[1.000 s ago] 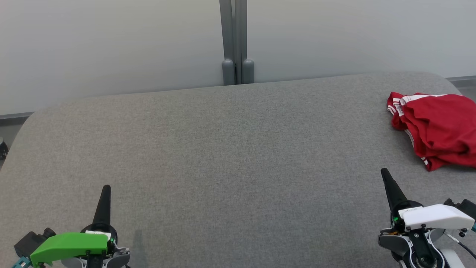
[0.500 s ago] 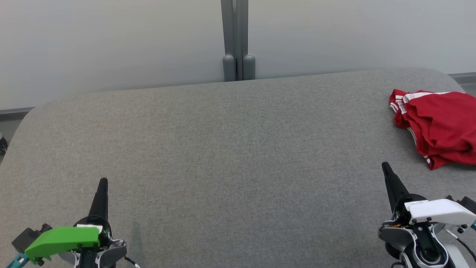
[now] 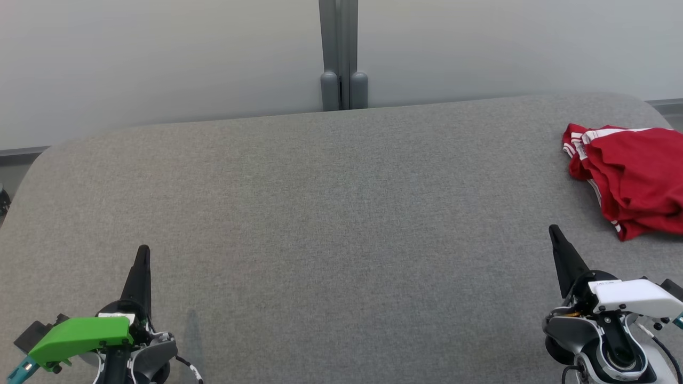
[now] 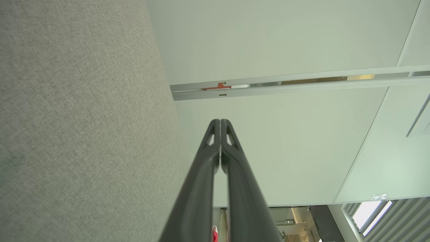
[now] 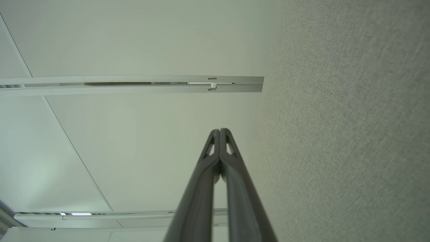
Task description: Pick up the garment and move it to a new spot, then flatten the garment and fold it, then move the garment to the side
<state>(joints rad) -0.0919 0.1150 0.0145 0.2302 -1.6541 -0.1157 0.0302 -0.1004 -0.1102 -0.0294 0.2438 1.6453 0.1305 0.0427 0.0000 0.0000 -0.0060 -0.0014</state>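
While both claws hover clenched and empty, the red garment [image 3: 635,178] sits at the far right edge of the counter [image 3: 341,213].
Left claw [image 3: 142,256] and right claw [image 3: 555,232] hang low over the near corners, tips pressed together, nothing pinched, well apart from the cloth. That garment is a loose, layered heap, white stripes showing, partly cut off by the frame. It could be a crumpled pile awaiting pickup, or a rough fold already parked aside. On this look alone the step can't be called, nor the next move.
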